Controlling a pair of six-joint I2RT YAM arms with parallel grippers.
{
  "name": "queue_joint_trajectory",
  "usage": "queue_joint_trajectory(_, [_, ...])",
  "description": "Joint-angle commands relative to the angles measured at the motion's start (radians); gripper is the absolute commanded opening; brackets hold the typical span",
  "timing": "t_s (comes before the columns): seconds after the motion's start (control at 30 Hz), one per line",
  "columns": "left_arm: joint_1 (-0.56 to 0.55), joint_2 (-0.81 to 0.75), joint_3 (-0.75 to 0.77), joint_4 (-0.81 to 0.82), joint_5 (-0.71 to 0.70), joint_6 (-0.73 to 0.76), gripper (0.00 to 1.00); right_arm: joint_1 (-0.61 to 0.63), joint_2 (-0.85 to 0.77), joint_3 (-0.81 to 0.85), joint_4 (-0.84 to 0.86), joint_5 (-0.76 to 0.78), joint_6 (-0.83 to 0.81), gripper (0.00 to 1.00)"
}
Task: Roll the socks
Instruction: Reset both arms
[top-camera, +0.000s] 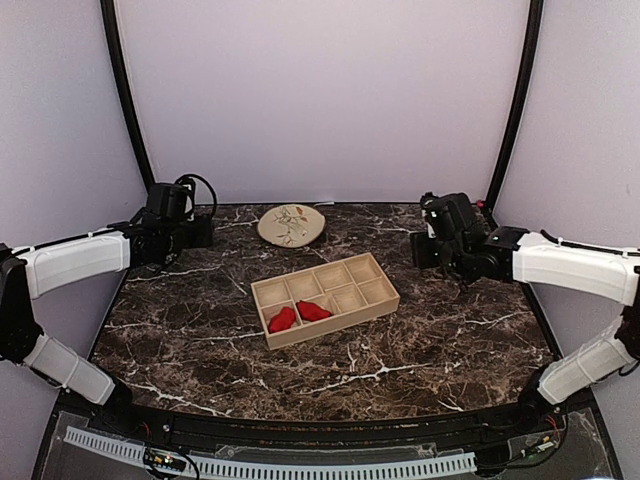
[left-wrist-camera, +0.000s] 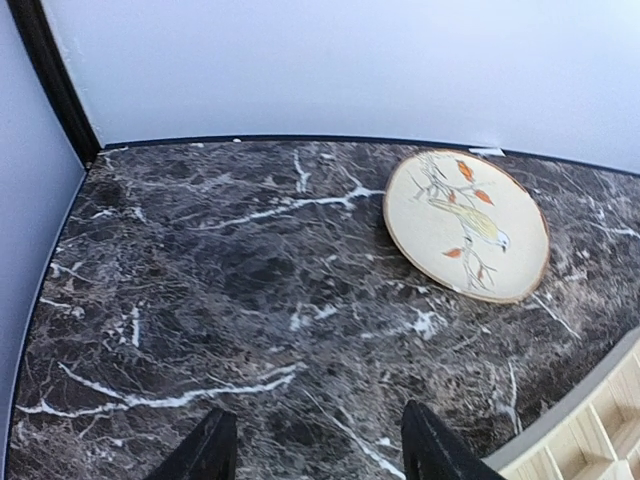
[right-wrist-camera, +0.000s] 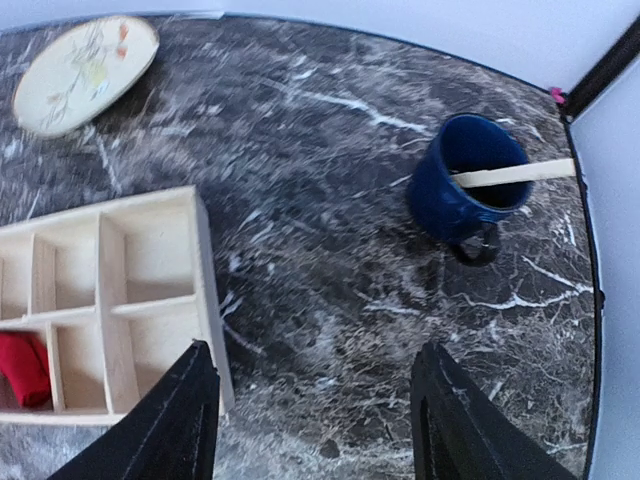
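Note:
Two red socks lie as small lumps in the wooden tray (top-camera: 372, 302), one (top-camera: 283, 319) in the front-left compartment and the other (top-camera: 313, 311) in the compartment beside it. In the right wrist view only an end of one sock (right-wrist-camera: 22, 368) shows, at the left edge inside the tray (right-wrist-camera: 205, 290). My left gripper (top-camera: 200, 232) hangs over the back left of the table, far from the tray. Its fingers (left-wrist-camera: 205, 452) stand open over bare marble. My right gripper (top-camera: 428, 246) is at the back right, open (right-wrist-camera: 315, 415), with nothing between its fingers.
A cream plate (top-camera: 291, 224) with a bird drawing lies behind the tray, also seen from the left wrist as the plate (left-wrist-camera: 467, 224). A blue mug (right-wrist-camera: 470, 185) holding a wooden stick (right-wrist-camera: 515, 173) stands near the back right corner. The table is dark marble (top-camera: 200, 350).

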Motion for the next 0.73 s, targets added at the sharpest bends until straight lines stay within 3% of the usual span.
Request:
queue_joint_trajectory(0.0, [0.112,-0.038,-0.025,0.101,-0.019,0.012,0.59,-0.063,-0.119,-0.139,0.229,0.146,0.031,0.65])
queue_joint_trajectory(0.1, [0.176,-0.058,-0.091,0.215,0.001,0.011,0.60,-0.089,-0.152,-0.198,0.241,0.189,0.069,0.67])
queue_joint_trajectory(0.27, [0.191,-0.065,-0.209,0.464,-0.006,0.110,0.65,-0.093,-0.160,-0.238,0.233,0.280,0.124,0.72])
queue_joint_trajectory(0.4, [0.194,-0.026,-0.227,0.485,-0.014,0.162,0.67,-0.092,-0.154,-0.240,0.217,0.313,0.143,0.76])
queue_joint_trajectory(0.7, [0.196,-0.041,-0.320,0.594,-0.004,0.212,0.70,-0.091,-0.215,-0.306,0.289,0.353,0.137,0.76])
